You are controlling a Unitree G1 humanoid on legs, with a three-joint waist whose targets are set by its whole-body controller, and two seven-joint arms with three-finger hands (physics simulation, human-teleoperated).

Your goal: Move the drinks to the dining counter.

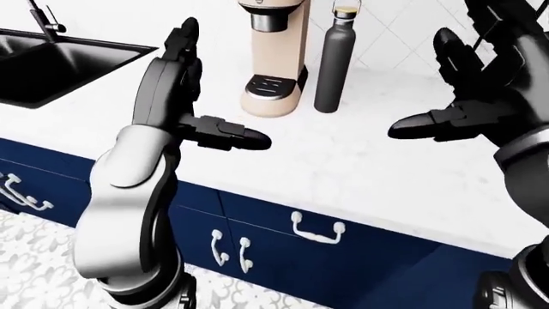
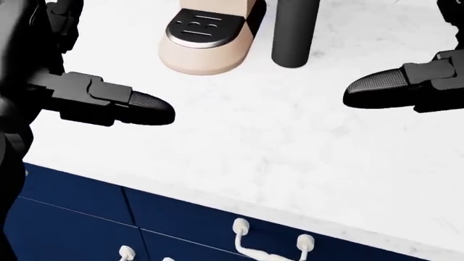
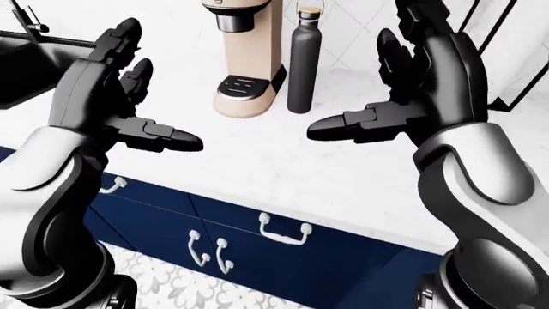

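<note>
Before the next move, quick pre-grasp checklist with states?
1. Dark grey metal bottle upright on the white marble counter: ok.
2. Left hand open, holding nothing: ok.
3. Right hand open, holding nothing: ok.
4. Either hand touching the bottle: not ok, both hang over the counter, apart from it.
5. Room around the bottle: not ok, beige coffee machine stands close on its left in the left-eye view.
6. Dining counter in sight: cannot tell.

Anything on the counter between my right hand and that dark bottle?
Nothing: in the right-eye view only bare white counter lies between the open right hand and the dark bottle.
</note>
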